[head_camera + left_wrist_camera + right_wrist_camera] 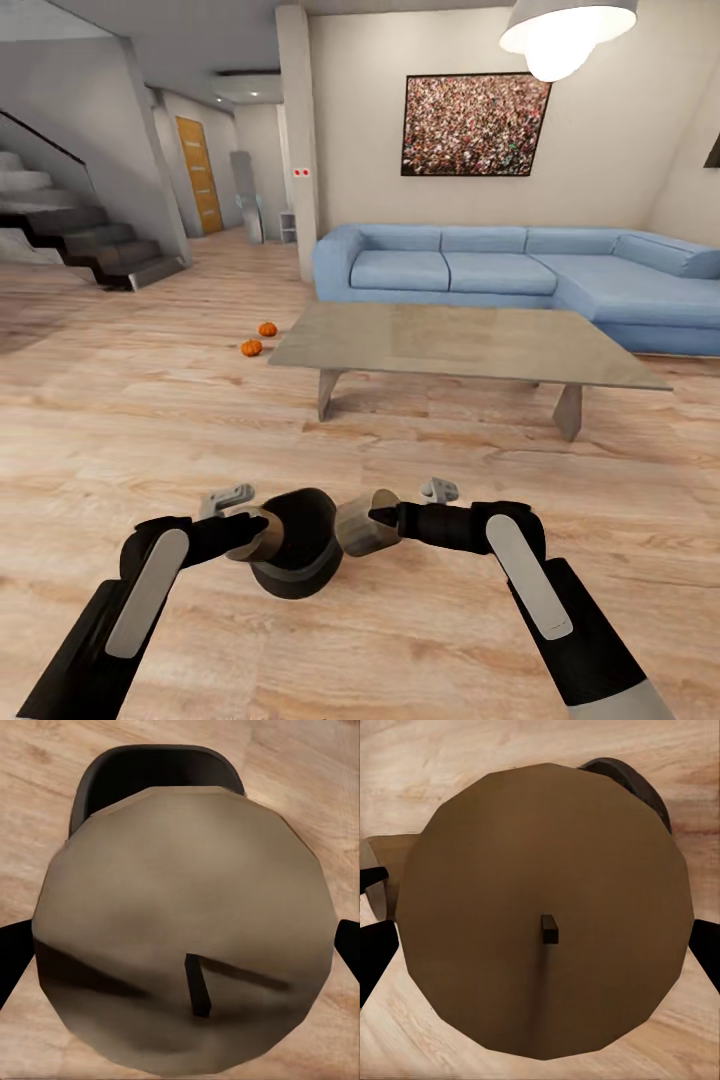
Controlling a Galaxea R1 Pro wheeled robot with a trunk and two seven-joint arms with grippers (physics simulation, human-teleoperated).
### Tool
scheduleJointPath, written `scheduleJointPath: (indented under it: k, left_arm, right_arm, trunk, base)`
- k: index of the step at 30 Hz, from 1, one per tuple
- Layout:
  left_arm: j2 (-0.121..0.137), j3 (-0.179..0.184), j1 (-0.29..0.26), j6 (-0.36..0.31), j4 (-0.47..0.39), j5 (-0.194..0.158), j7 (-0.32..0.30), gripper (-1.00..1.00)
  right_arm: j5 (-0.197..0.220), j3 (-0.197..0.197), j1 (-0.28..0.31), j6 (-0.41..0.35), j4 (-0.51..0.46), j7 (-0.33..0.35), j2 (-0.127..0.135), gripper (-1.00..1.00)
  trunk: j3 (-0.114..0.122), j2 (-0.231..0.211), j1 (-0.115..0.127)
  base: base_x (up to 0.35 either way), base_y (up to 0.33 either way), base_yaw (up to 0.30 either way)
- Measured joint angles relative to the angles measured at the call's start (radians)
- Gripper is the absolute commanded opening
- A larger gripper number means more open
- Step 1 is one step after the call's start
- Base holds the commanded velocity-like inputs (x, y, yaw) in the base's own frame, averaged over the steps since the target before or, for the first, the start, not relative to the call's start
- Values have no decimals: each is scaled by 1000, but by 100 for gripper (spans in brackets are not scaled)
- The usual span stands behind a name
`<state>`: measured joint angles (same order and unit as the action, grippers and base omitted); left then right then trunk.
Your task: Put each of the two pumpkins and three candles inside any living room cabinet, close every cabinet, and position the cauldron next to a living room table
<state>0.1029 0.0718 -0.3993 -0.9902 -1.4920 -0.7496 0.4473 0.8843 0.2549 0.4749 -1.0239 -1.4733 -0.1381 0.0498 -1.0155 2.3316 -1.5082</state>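
Living room, wood floor.

Left gripper (245,531) clamped on left candle (268,540), low over the floor. In the left wrist view, dark fingers (13,958) pressing opposite sides of the broad tan end face (184,922), short dark wick (198,984) standing off centre.

Right gripper (386,517) likewise closed around right candle (358,524). In the right wrist view, end face (544,915) square to the camera, wick (549,928) near the middle, fingers (375,945) on both flanks.

Cauldron (300,558) on the floor between the two candles, black, open-mouthed, touching or just beside the left one; cannot tell which. Well apart from the table (450,345).

Pumpkins (267,329) and (251,348) on the floor just beside the table's left end, near each other but apart.

Handling, judged: candles stiff, light, smooth-sided, likely waxy and apt to slip or twist if held loosely. Best gripped across the middle of the cylinder, as now. Wick fragile; best kept away from the pads. Cauldron probably heavier and rigid; best hold the rim or wall. Pumpkins round, ribbed, liable to roll; grip across the belly, not the stem.

Count: candles two, one per gripper, one short of the task's three. Pumpkins two. Cauldron one. Table one. Blue sofa (520,270) one, behind the table.
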Motion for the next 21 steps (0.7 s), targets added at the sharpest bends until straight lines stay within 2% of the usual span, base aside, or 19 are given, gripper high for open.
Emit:
scheduleJointPath:
  k: [6,21]
  left_arm:
    - [3,-1,0,0,0,-26,0,-100]
    - [4,-2,0,0,2,-29,0,-100]
  right_arm:
    - [1,0,0,0,1,0,0,-100]
    - [0,0,0,0,6,0,0,-100]
  trunk:
    - [0,0,0]
    - [0,0,0]
  base:
    - [0,0,293]
    - [0,0,293]
